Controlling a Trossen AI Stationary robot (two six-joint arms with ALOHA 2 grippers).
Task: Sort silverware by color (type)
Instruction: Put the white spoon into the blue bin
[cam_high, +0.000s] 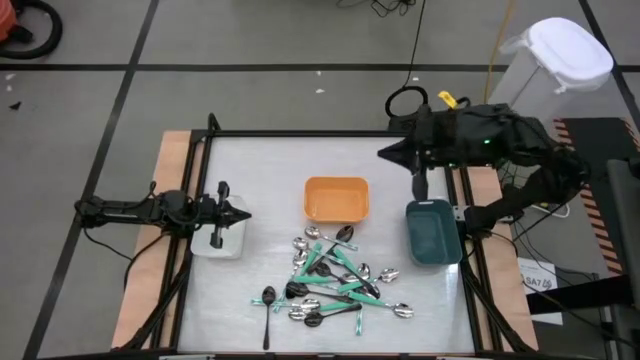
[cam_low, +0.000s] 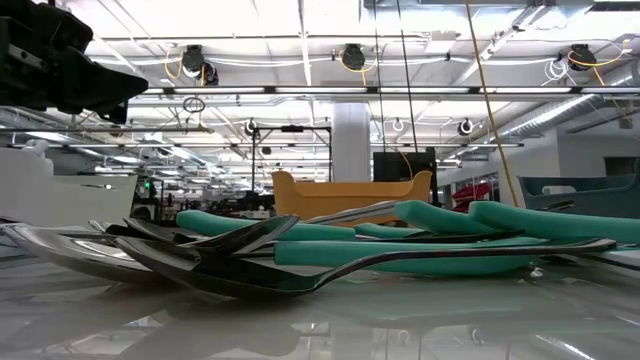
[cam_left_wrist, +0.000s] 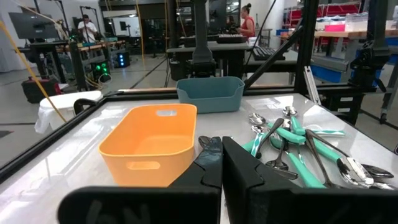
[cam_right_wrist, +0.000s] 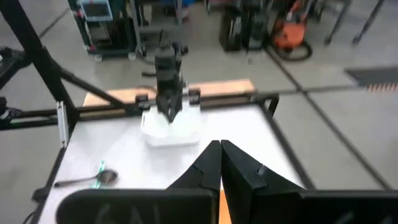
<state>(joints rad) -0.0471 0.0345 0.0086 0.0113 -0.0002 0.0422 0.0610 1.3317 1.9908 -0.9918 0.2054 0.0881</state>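
Mostly the silverware (cam_high: 335, 278) shows teal handles, shiny heads.

Grey tiled floor (cam_high: 250, 40) showing around the worktop, ceiling strip lights (cam_low: 300, 40) glowing, people (cam_left_wrist: 247, 22) standing at far desks.

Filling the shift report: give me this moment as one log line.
left pincer: shut, over white bin | right pincer: shut | teal-and-black silverware pile: unsorted

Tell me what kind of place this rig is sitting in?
Probably a large open robotics lab or workshop. The low view shows an industrial ceiling with hanging cable reels; the left wrist view shows other workstations with monitors and people beyond the table.
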